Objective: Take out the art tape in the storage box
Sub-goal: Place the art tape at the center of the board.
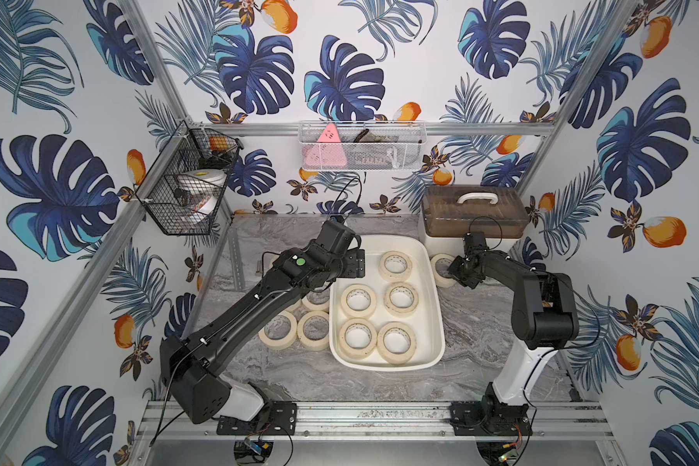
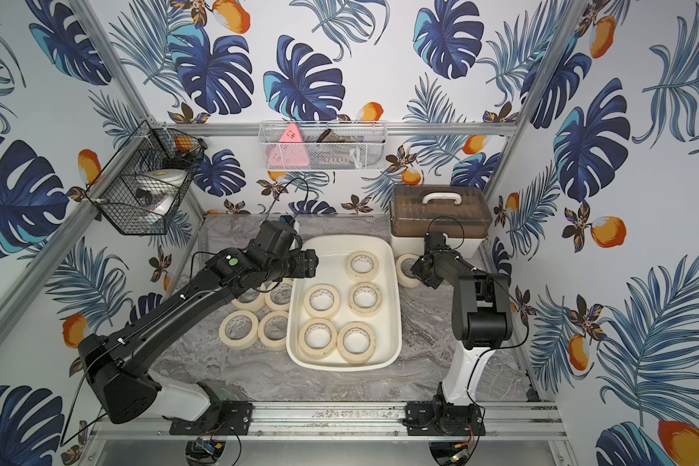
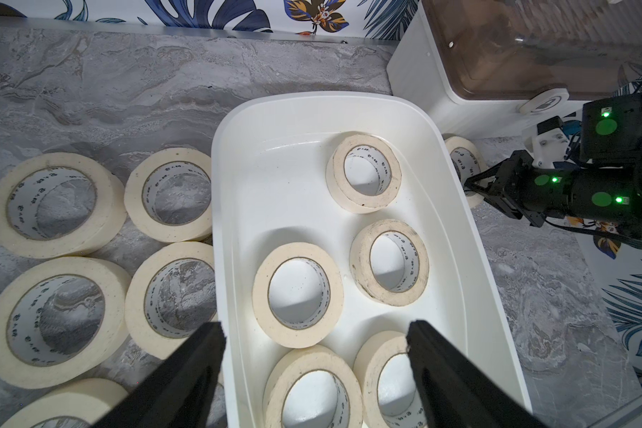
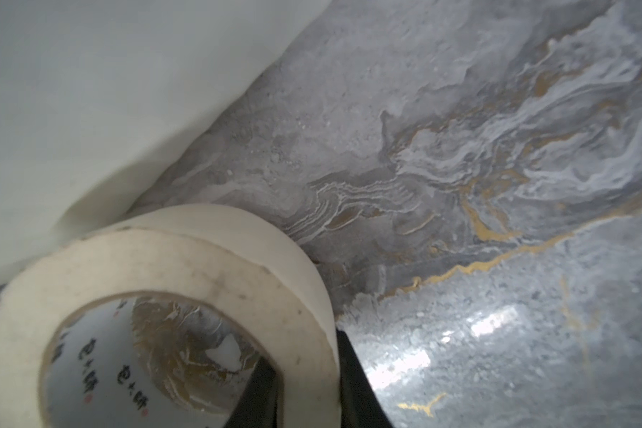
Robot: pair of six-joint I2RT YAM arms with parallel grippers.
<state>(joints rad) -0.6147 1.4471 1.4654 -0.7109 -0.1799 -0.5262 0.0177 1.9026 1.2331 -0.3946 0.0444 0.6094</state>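
The storage box (image 1: 384,364) is a white tub in the middle of the marble table, seen in both top views. Several cream art tape rolls (image 1: 358,300) lie flat in it. Several more (image 1: 277,333) lie on the table along its left side. My left gripper (image 1: 358,264) hangs open over the tub's far left corner, and its fingers (image 3: 201,355) straddle rolls in the tub (image 3: 297,292) with nothing held. My right gripper (image 4: 308,370) is shut on the wall of one roll (image 4: 186,266), low over the table beside the tub's right wall (image 1: 444,270).
A cream case with a brown lid (image 1: 475,216) stands at the back right, close behind my right gripper. A black wire basket (image 1: 182,189) hangs on the left frame and a white wire basket (image 1: 362,147) on the back wall.
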